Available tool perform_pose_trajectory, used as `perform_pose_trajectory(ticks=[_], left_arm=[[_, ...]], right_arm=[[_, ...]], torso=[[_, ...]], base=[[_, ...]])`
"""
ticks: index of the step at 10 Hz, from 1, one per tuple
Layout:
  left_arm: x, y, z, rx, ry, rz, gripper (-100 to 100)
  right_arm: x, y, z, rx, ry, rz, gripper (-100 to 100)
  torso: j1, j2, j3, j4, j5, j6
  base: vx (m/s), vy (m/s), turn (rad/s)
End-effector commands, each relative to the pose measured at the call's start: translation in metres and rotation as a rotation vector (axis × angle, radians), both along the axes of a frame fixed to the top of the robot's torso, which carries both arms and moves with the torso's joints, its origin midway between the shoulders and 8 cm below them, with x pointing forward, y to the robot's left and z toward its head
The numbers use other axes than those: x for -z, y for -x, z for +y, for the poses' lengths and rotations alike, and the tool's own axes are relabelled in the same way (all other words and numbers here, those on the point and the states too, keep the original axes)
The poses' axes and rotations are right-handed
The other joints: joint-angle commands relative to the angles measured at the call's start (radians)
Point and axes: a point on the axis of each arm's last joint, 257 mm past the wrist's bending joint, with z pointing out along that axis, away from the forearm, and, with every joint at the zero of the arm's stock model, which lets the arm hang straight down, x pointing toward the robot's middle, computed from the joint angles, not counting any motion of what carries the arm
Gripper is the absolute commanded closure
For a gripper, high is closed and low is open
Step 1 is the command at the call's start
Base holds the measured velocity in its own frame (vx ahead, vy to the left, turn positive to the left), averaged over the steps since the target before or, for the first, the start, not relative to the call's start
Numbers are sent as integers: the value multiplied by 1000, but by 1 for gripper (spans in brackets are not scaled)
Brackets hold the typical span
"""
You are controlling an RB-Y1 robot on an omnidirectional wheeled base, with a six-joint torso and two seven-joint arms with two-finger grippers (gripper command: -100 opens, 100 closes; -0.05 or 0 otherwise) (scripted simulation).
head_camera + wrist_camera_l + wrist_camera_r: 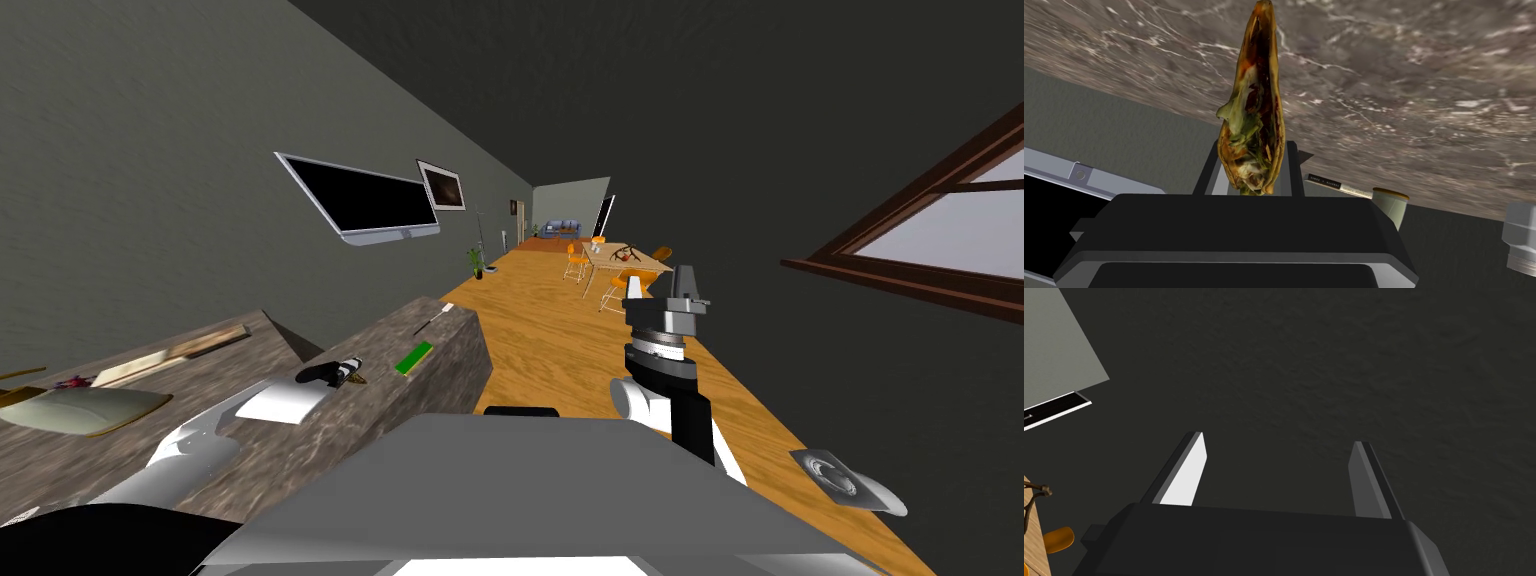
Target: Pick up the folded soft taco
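Marbled brown desk [450, 350] along a grey wall, with a wood floor [560, 340] running off to the far end of the room. So, the left tool [1254, 145] is clamped on the taco [1251, 110]. Both fingers [1287, 170] are pressed flat on its sides. The folded shell stands edge-on between them and sticks out well past the tips, with greens and dark filling showing along the open seam.

From the head camera that tool sits over the desk top, just beside a white sheet [275, 402], and the taco pokes out the front toward the desk's open edge. Can't tell if it's actually clear of the surface or touching it.

Further along the desk there's a green strip [413, 358], then a thin white stick [435, 318] near the far corner. On the desk's other wing, nearer the wall, lies a wooden board [170, 352]. A flat screen [370, 200] hangs on the wall above.

The right tool [685, 285] is up over the floor, well apart from the desk, fingers spread wide with nothing between them.
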Motion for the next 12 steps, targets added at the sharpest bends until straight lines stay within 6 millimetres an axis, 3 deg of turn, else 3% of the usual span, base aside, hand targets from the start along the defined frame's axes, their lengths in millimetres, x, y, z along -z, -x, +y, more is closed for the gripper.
perform_pose_trajectory(ticks=[1, 2, 4, 5, 7, 8, 10, 11, 12], left_arm=[[6, 15, -3, 4, 3, 24, 100], [-10, 10, -1, -5, -5, -16, 100], [-1, 24, -13, 16, 4, 15, 100], [-15, 23, -11, 7, -4, -17, 100], [-5, 41, -22, 25, 7, 22, 100], [-20, 37, -21, 20, -2, -13, 100], [-11, 53, -33, 38, 11, 22, 100], [-13, 49, -29, 33, 7, 11, 100], [-12, 50, -30, 34, 9, 12, 0]], right_arm=[[0, 0, 0, 0, 0, 0, 0], [0, 0, 0, 0, 0, 0, 0], [0, 0, 0, 0, 0, 0, 0], [0, 0, 0, 0, 0, 0, 0], [0, 0, 0, 0, 0, 0, 0], [0, 0, 0, 0, 0, 0, 0], [0, 0, 0, 0, 0, 0, 0], [0, 0, 0, 0, 0, 0, 0], [0, 0, 0, 0, 0, 0, 0]], torso=[[0, 0, 0, 0, 0, 0], [1, 1, 1, 0, 1, 0], [0, 0, 0, 0, 0, 0], [0, 2, 1, 0, 0, 0], [-1, 0, 0, 0, -1, 0], [0, 2, 1, 0, 0, 0], [0, 0, 0, 0, -1, 0], [0, 2, 1, 0, 0, 0], [0, 3, 2, 1, -1, 0]], base=[[39, 15, -15], [70, 15, 26], [56, 8, 7], [72, -15, 32], [59, 9, 4], [68, 11, 30], [54, 13, 4], [10, 0, 3], [0, 0, 0]])
